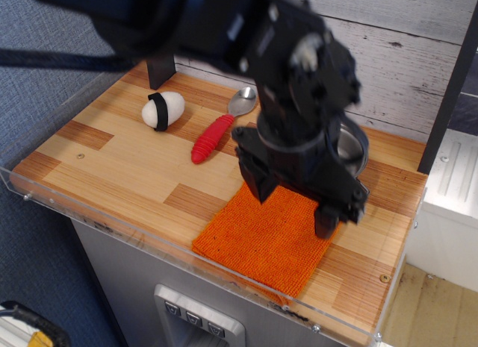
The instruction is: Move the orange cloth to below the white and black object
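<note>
Single overhead-oblique view. The black arm is entering from the upper left and reaching down across the middle of the table (112, 157); its outline is blurring. The gripper (293, 207) is pointing downward, hovering over the far part of the orange cloth (258, 242). Its two fingers (326, 219) are standing apart, one over the cloth's upper-left edge and one over its right corner; the tips are not touching the fabric.

At about 10 o'clock from the table centre, the white and black object (162, 110) is lying on its side, its black band running round the middle. Just to its right, toward 12 o'clock, a red-handled spoon (219, 128) is lying diagonally, its metal bowl pointing toward the back wall. At about 5 o'clock the orange cloth is lying flat near the front edge, well apart from the white and black object. At 2 o'clock a steel pot (352, 144) is showing only part of its rim behind the arm, which is covering most of it.

Count: one cloth, one egg-shaped object, one spoon, one pot, one gripper.
</note>
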Tool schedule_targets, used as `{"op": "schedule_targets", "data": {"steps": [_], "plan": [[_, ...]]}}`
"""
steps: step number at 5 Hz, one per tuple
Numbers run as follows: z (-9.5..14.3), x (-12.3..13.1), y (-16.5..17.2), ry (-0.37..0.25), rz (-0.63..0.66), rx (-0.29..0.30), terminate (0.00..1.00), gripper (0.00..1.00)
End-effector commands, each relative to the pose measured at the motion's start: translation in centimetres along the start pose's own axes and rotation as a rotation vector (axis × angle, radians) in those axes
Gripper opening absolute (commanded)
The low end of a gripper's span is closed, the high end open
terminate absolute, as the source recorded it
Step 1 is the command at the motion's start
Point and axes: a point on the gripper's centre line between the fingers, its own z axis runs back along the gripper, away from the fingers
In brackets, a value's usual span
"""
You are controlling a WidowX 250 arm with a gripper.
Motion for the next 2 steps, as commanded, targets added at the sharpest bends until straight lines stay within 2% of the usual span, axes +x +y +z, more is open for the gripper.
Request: {"op": "schedule_targets", "data": {"steps": [1,2], "plan": [[-2.5,-1.5,0.3,0.097,0.012,0.087,0.00,1.00],[-3.5,-2.3,1.3,0.125,0.042,0.092,0.00,1.00]]}}
